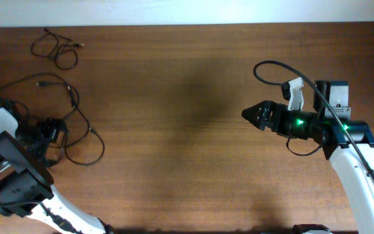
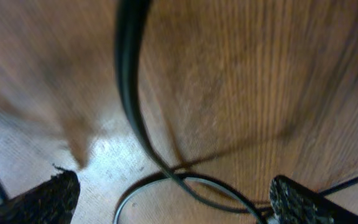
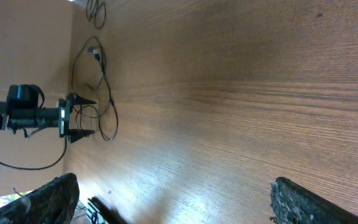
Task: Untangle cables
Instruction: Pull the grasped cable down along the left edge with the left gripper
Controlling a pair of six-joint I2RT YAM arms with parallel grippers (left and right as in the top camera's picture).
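Two separate thin black cables lie at the table's left. A small coiled cable (image 1: 57,49) rests near the far left corner. A longer cable (image 1: 76,104) loops from the left edge round to a curl beside my left gripper (image 1: 62,133). Up close in the left wrist view, a strand of that cable (image 2: 129,93) runs down the frame and crosses a loop (image 2: 166,186) on the wood between the fingers (image 2: 48,199). My left gripper (image 2: 176,205) is open and not gripping it. My right gripper (image 1: 247,115) is open over bare wood at centre right, its jaws (image 3: 179,205) holding nothing.
The right wrist view shows the left arm (image 3: 36,115) with both cables (image 3: 101,81) beyond it. A thicker black arm wire (image 1: 284,68) arches over the right arm. The table's back edge (image 1: 187,25) meets a pale wall.
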